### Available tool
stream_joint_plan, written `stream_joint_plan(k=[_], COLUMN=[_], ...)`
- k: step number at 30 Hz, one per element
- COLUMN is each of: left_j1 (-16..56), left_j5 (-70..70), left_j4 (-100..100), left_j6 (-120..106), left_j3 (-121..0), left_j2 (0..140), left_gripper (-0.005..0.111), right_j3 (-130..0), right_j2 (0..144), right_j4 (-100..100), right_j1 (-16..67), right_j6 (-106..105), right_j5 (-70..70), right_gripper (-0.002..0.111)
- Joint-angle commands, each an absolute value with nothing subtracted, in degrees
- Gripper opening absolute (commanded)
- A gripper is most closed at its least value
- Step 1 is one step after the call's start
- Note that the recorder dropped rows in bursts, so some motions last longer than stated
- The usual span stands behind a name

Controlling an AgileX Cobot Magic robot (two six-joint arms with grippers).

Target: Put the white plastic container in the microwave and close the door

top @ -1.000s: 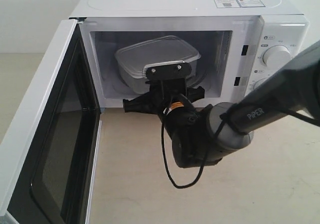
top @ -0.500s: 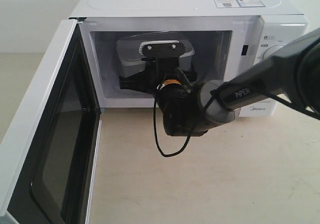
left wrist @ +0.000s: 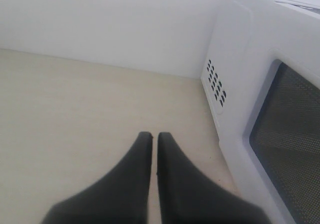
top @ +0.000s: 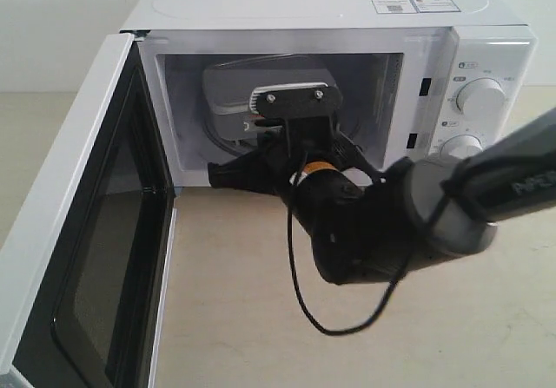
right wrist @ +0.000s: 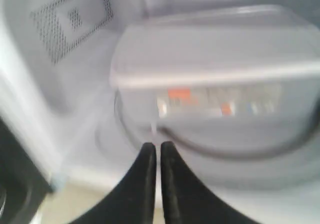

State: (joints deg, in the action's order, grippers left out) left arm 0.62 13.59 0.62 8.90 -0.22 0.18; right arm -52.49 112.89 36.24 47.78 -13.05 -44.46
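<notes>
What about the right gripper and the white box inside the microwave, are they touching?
Apart. The right wrist view shows the shut right gripper ending just short of the white plastic container, with a strip of turntable between them.

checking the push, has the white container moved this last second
Yes, the white plastic container sits farther back in the microwave, away from its front sill.

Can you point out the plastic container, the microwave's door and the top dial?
white plastic container [right wrist: 215,53], right wrist view, on its flat lid.
door [top: 113,266], exterior view, on its dark window.
upper dial [top: 480,95], exterior view, on its round face.
</notes>
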Motion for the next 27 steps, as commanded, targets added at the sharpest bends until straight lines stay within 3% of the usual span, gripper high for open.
stream_joint_plan(k=[1,6,21,24,27], left_j1=[0.56,0.56,0.56,0.56,0.56], left_j5=[13.29,13.29,13.29,13.29,13.29], left_j4=[0.88,0.88,0.88,0.88,0.88], left_j6=[9.34,9.34,9.34,9.34,9.34], left_j3=[0.0,0.0,0.0,0.0,0.0], left_j2=[0.0,0.0,0.0,0.0,0.0], left_gripper=[0.004,0.004,0.004,0.004,0.004], right_j3=[-43.71,-36.34,-35.83,-35.83,-31.49], right_j2=[105.75,97.5,96.06,90.06,77.91], right_j4=[38.31,38.31,38.51,39.12,39.44], right_j1=[50.87,53.82,53.82,53.82,53.7], right_j6=[-13.44,-12.55,-15.22,-16.94,-33.99], right_j5=[-44.35,-38.2,-34.83,-24.27,-18.12], right_gripper=[0.001,0.001,0.001,0.001,0.001])
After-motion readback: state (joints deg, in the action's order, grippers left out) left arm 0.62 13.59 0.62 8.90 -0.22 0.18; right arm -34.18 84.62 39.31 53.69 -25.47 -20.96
